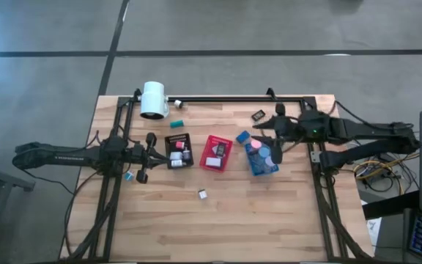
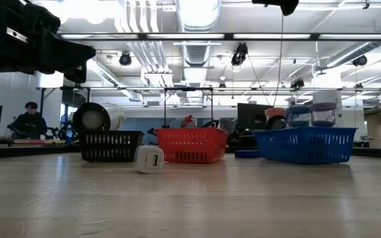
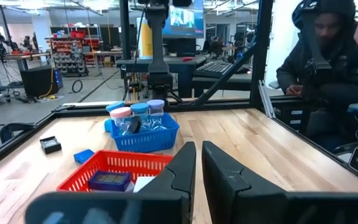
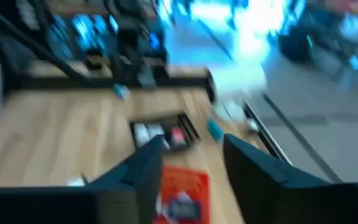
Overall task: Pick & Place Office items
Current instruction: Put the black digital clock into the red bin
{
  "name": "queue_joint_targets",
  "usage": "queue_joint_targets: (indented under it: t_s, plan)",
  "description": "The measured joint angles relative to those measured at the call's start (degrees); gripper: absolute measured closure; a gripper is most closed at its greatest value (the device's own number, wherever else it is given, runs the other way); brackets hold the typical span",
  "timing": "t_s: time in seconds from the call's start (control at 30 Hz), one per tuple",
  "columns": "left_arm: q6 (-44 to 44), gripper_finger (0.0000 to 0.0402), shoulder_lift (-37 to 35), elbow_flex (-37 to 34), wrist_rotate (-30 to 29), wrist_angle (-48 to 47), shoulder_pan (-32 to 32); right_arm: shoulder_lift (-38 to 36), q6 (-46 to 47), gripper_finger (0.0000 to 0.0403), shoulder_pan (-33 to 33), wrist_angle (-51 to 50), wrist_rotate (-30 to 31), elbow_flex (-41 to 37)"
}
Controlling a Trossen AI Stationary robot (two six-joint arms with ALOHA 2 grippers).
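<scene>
From above, the left pincer point(image 1: 147, 156) was seen well above the desk point(image 1: 218, 220), its fingers drawn nearly together with nothing between them. Just beside it, toward the desk's middle, the black tray point(image 1: 179, 150) was found with small white and red pieces in it; the red tray point(image 1: 216, 153) lay farther on, and a small white block point(image 1: 203, 193) lay loose on the wood, apart from this pincer and nearer the desk's front edge. The right pincer point(image 1: 268, 145) was seen over the blue tray point(image 1: 261, 157), in which round caps were held; its fingers stood parted, and whether anything was held could not be told. A blue piece point(image 1: 242, 136) lay just beside it, a black piece point(image 1: 258, 115) behind it, and a teal bit point(image 1: 176, 124) near the white cylinder point(image 1: 154, 100).

At desk level, the three trays were seen in a row, with the white block standing before the black and red ones.

From the left wrist, the closed fingers point(image 3: 182, 171) were shown empty, the red tray just beyond them and the blue tray farther off. A seated person point(image 3: 328, 68) was seen past the desk.

From the right wrist, the picture was blurred; parted fingers point(image 4: 151, 158) were made out above the red tray.
</scene>
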Motion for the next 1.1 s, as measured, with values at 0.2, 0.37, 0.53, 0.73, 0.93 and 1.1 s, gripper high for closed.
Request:
queue_joint_targets:
  t_s: [0.2,0.37,0.53,0.73,0.93,1.1]
  plan:
    - [1.4,0.0367,-0.1,0.3,-3.1,0.0,0.0,-7.0,0.0,0.0354,-0.1,21.0,-3.9,-15.9]
    - [3.2,0.0376,-0.1,3.0,-6.4,-3.3,0.1,-10.2,0.8,0.039,-0.1,33.4,-6.6,-25.9]
    - [6.5,0.0397,0.3,10.2,-7.7,-13.7,1.0,-10.8,1.8,0.039,-0.5,43.5,-6.3,-34.0]
    - [12.6,0.0396,1.5,14.8,-7.7,-16.8,1.4,-10.4,-0.4,0.039,-0.5,54.0,-6.4,-40.5]
    - [13.5,0.0398,2.0,15.7,-7.5,-16.8,1.5,-10.0,0.5,0.039,-0.5,61.3,-6.5,-46.5]
    - [13.5,0.0398,2.1,15.7,-5.0,-16.7,3.5,-10.4,1.4,0.039,-1.0,63.6,-6.8,-50.0]
